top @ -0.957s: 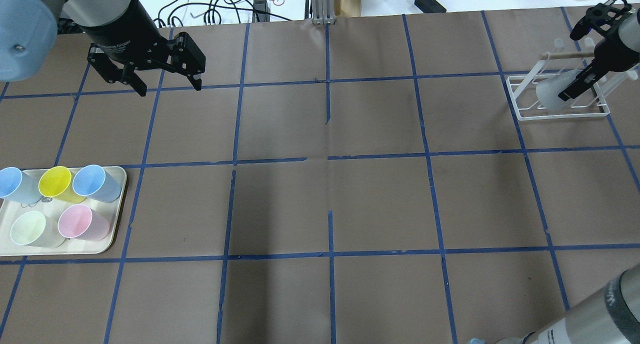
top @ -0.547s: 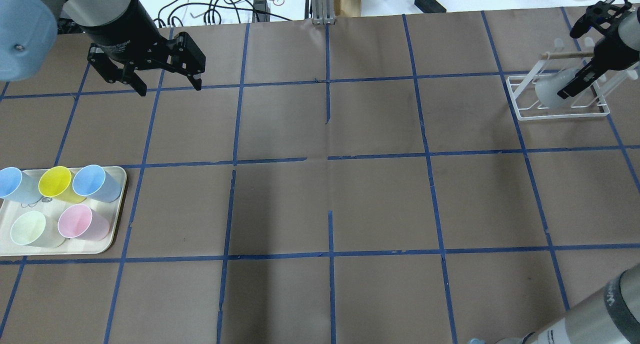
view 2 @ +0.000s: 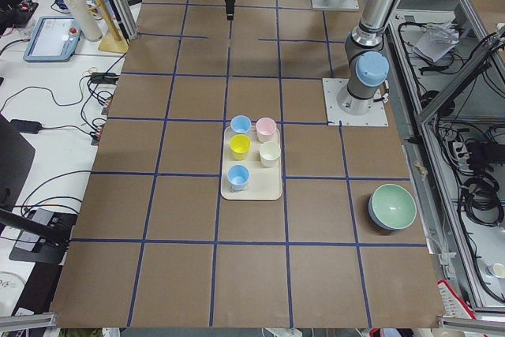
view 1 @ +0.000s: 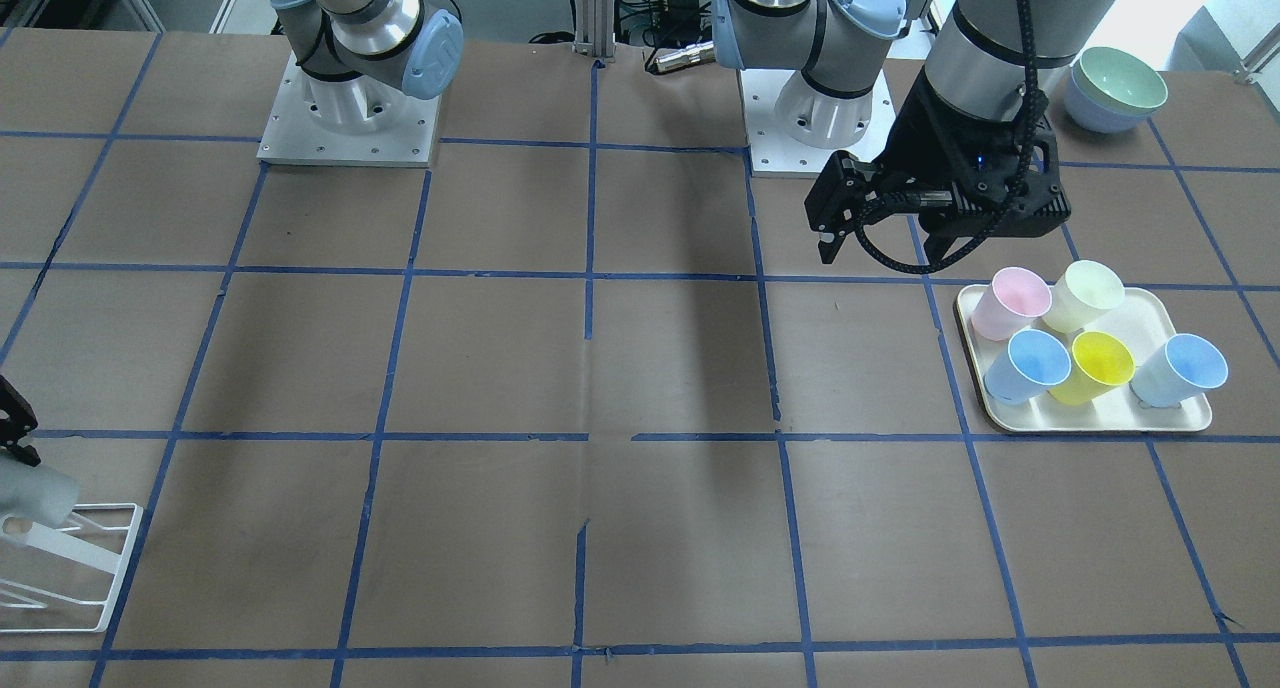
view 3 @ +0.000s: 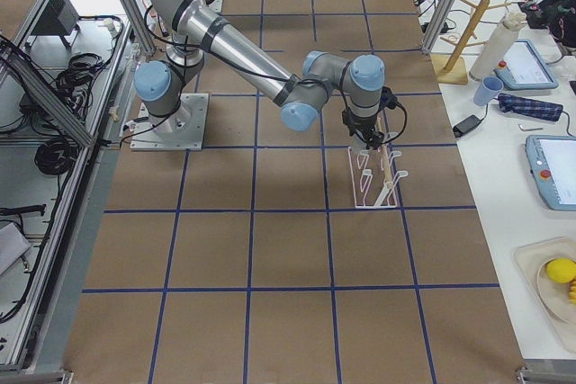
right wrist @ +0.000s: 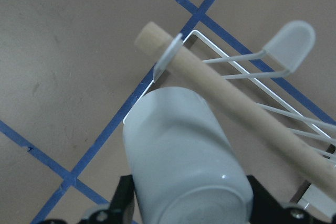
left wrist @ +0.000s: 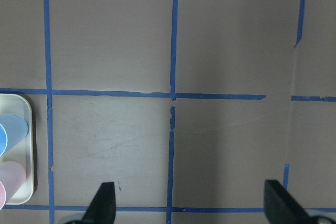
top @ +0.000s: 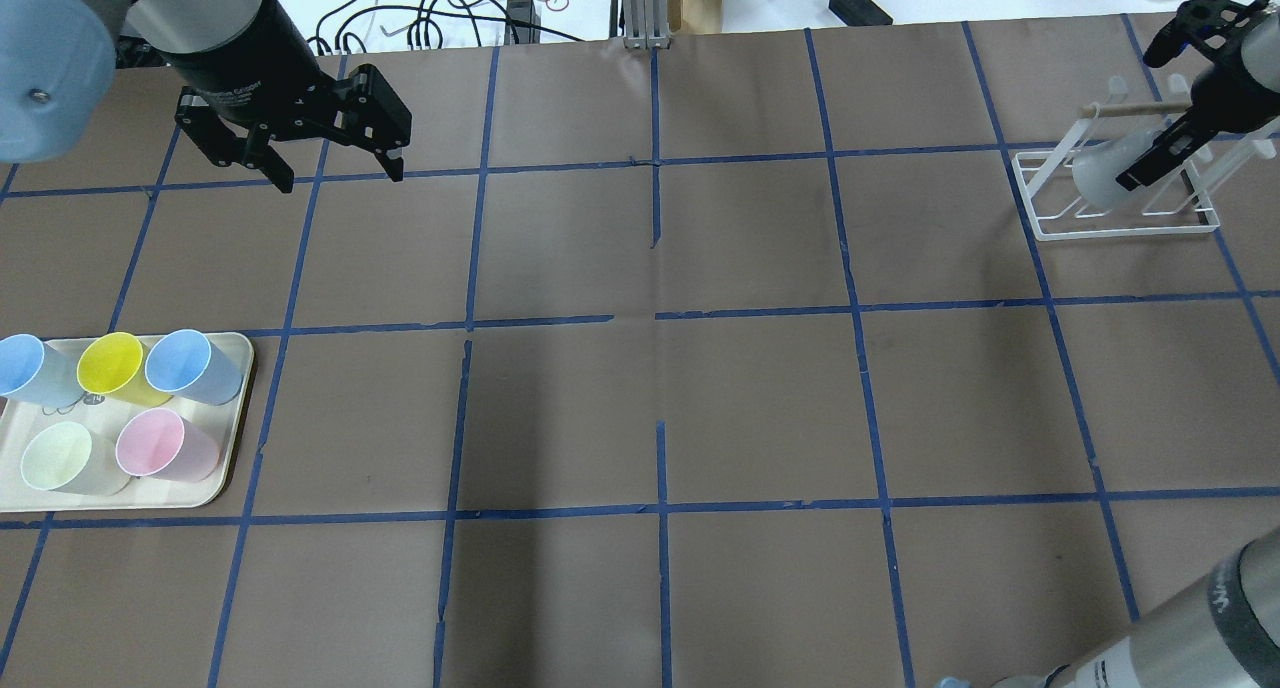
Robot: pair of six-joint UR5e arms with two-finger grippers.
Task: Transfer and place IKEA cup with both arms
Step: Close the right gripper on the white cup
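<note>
**Item 1. IKEA cup** (top: 1103, 173): smooth, matte, pale grey plastic; tapered, no handle. It is tilted over the rack at the far right of the table, just beside the rack's dowel. Whether the two touch cannot be told.

**Item 2. Right gripper** (top: 1140, 173): black, two fingers, clamped on the sides of the IKEA cup.

**Item 3. Left gripper** (top: 340, 176): black, fingers spread wide with nothing between them. It hangs above bare table at the far left.

**Item 4. Rack** (top: 1120, 233): thin white wire on a rectangular base, with upright prongs and a round pale wooden dowel (right wrist: 226, 93) across the top.

**Item 5. Tray** (top: 238, 423): cream, rounded corners, at the near left edge. It carries five upright tumblers: two light blue cups (top: 180, 361), a yellow cup (top: 110, 363), a pink cup (top: 150, 443) and a pale green-cream cup (top: 55, 456).

**Item 6. Table** (top: 760, 408): covered in matte brown paper and divided into squares by blue tape, which is torn in places.

**Item 7. Surroundings:** a green bowl nested in a bluish one (view 1: 1118, 83) beside the left arm's base; black cables (top: 450, 13) and an aluminium post (top: 645, 8) past the far edge.
</note>
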